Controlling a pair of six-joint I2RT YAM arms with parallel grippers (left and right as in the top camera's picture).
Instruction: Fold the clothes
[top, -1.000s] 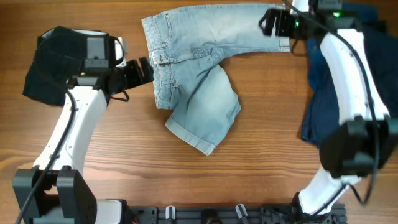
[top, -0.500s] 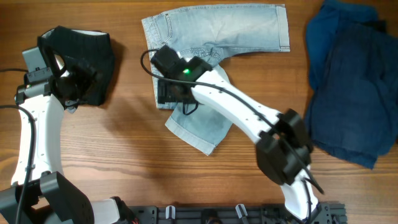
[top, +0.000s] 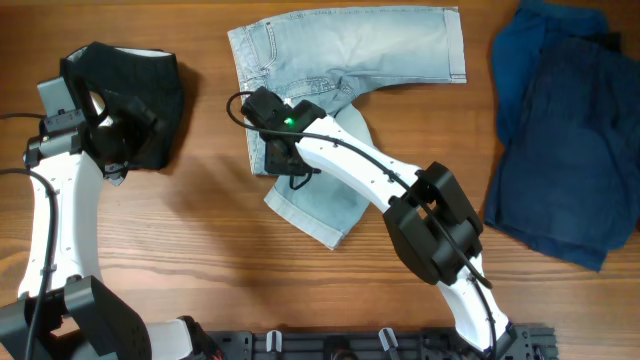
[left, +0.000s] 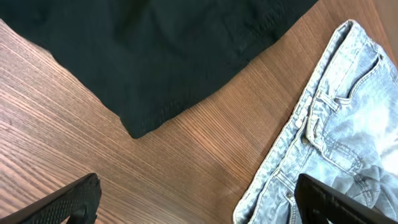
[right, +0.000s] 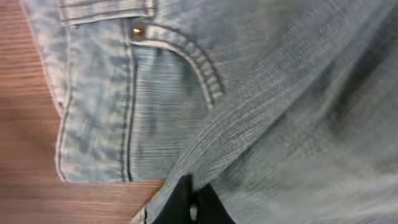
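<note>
We find the light-blue denim shorts (top: 350, 50) lying flat at the upper centre of the wooden worktop (top: 200, 240), one leg angled down away from the other. The right end effector (right: 190, 204) sits on the waistband side, its jaws narrow at the edge of a denim fold; we cannot tell whether cloth is pinched. The left end effector (left: 205, 200) hangs spread wide, holding nothing, just beside the black folded garment (left: 155, 50). A dark-blue crumpled garment (top: 560, 140) lies at the right edge.
</note>
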